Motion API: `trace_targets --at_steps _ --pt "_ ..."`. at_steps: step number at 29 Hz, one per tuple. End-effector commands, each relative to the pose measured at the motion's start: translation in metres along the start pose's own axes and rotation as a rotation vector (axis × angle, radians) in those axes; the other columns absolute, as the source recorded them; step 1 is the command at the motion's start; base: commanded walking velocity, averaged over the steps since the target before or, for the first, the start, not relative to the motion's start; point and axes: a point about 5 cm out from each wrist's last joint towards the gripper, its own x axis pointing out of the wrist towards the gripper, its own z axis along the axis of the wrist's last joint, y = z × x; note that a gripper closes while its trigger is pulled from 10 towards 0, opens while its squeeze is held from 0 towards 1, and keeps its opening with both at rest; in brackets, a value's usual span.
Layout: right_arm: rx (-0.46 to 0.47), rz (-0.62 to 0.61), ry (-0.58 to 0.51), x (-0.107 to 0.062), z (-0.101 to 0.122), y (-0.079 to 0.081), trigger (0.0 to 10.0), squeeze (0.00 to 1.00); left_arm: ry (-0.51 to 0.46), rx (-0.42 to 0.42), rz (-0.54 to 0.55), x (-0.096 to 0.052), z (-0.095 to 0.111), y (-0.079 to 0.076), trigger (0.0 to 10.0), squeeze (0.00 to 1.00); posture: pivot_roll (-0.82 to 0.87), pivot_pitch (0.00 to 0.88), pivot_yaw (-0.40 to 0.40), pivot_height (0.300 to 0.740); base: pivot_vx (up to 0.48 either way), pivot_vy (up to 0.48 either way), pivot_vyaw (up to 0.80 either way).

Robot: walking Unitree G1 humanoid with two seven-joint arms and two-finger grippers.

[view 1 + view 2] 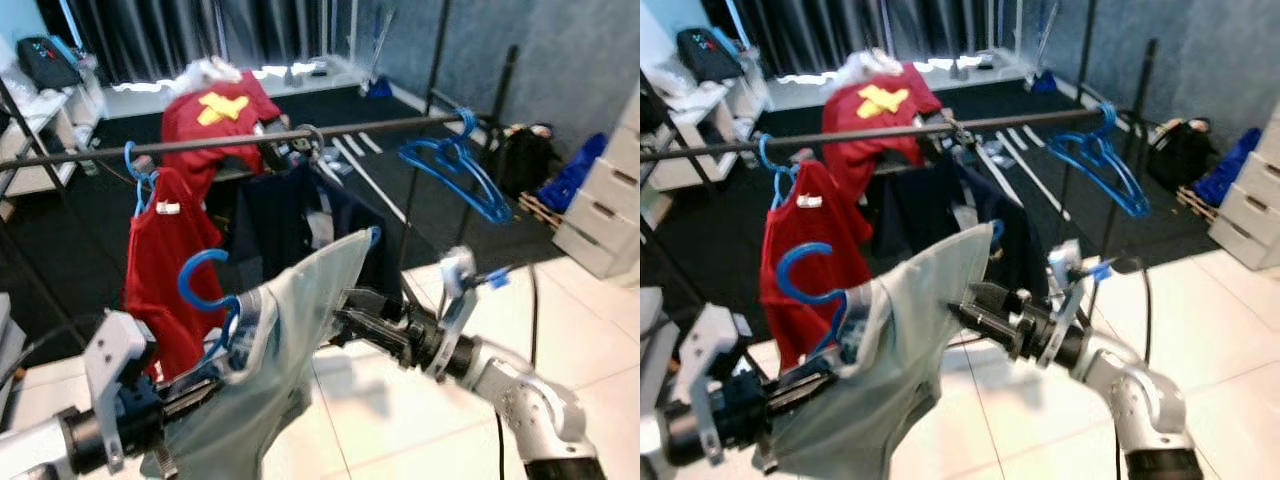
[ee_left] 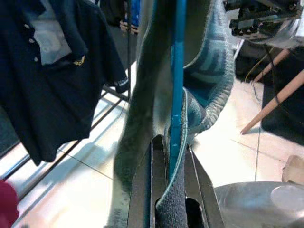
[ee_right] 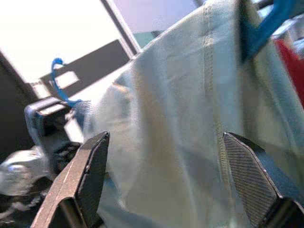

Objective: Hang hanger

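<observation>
1. The left gripper (image 2: 171,190) is clamped on the blue hanger (image 1: 205,285) — its two black fingers pinch the hanger's bar together with the knit collar of the pale grey-green shirt (image 1: 285,340) draped over it.
2. The hanger with its shirt is held low in front of the clothes rail (image 1: 90,153), below the bar and not hooked on it; its hook curls upward.
3. The right gripper (image 3: 164,171) has its fingers spread wide, facing the shirt's cloth — whether a fingertip touches the fabric is hard to tell from the blurred views.
4. On the rail hang a red shirt (image 1: 160,270) on a blue hanger near the left end, a dark navy shirt (image 1: 290,215) at the middle, and an empty blue hanger (image 1: 455,170) toward the right end.
5. Behind the rail a red garment with a yellow cross (image 1: 220,110) lies spread out.
</observation>
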Motion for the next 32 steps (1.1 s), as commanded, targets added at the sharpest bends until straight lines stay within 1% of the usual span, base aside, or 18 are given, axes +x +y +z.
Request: trace_targets --at_steps 1,2,4,5,7,8,12,15,18,23,25,27,32 --pt "0.009 0.049 -0.031 0.004 0.006 0.005 10.0 0.0 -0.011 0.028 -0.018 -0.004 0.008 0.001 10.0 0.0 -0.06 0.0 0.001 0.74 0.0 0.0 0.0" --pt "0.025 0.078 -0.051 0.003 0.008 0.008 10.0 0.0 -0.028 0.028 -0.02 -0.006 0.011 0.002 10.0 0.0 -0.06 0.0 0.001 0.74 0.0 0.0 0.0" --pt "0.036 0.097 -0.064 0.002 0.009 0.01 10.0 0.0 -0.039 0.029 -0.021 -0.008 0.013 0.002 10.0 0.0 -0.06 0.0 0.001 0.74 0.0 0.0 0.0" --pt "0.047 0.117 -0.076 -0.001 0.01 0.011 10.0 0.0 -0.05 0.029 -0.03 -0.011 0.016 0.002 10.0 0.0 -0.06 0.0 -0.001 0.74 0.0 0.0 0.0" --pt "0.047 0.117 -0.076 -0.001 0.01 0.011 10.0 0.0 -0.05 0.029 -0.03 -0.011 0.016 0.002 10.0 0.0 -0.06 0.0 -0.001 0.74 0.0 0.0 0.0" --pt "0.05 0.13 -0.08 -0.003 0.011 0.013 10.0 0.0 -0.054 0.03 -0.039 -0.014 0.017 0.001 10.0 0.0 -0.06 0.0 0.0 0.74 0.0 0.0 0.0" --pt "0.056 0.141 -0.085 -0.006 0.013 0.014 10.0 0.0 -0.053 0.029 -0.058 -0.018 0.019 0.0 10.0 0.0 -0.06 0.0 0.0 0.74 0.0 0.0 0.0" --pt "0.057 0.141 -0.089 -0.006 0.014 0.014 10.0 0.0 -0.056 0.028 -0.071 -0.018 0.021 -0.002 10.0 0.0 -0.06 0.0 0.001 0.74 0.0 0.0 0.0" --pt "0.052 0.129 -0.113 -0.007 0.02 0.014 10.0 0.0 -0.06 0.025 -0.116 -0.018 0.024 -0.008 10.0 0.0 -0.06 0.0 -0.001 0.74 0.0 0.0 0.0" --pt "0.051 0.126 -0.125 -0.008 0.023 0.014 10.0 0.0 -0.052 0.022 -0.144 -0.018 0.024 -0.013 10.0 0.0 -0.06 0.0 0.0 0.74 0.0 0.0 0.0" --pt "0.051 0.127 -0.124 -0.008 0.024 0.013 10.0 0.0 -0.047 0.018 -0.175 -0.016 0.023 -0.016 10.0 0.0 -0.06 0.0 0.0 0.74 0.0 0.0 0.0" --pt "0.051 0.127 -0.124 -0.008 0.024 0.013 10.0 0.0 -0.047 0.018 -0.175 -0.016 0.023 -0.016 10.0 0.0 -0.06 0.0 0.0 0.74 0.0 0.0 0.0" --pt "0.054 0.13 -0.111 -0.006 0.021 0.015 10.0 0.0 -0.044 0.015 -0.209 -0.01 0.023 -0.022 10.0 0.0 -0.06 0.0 0.001 0.74 0.0 0.0 0.0"
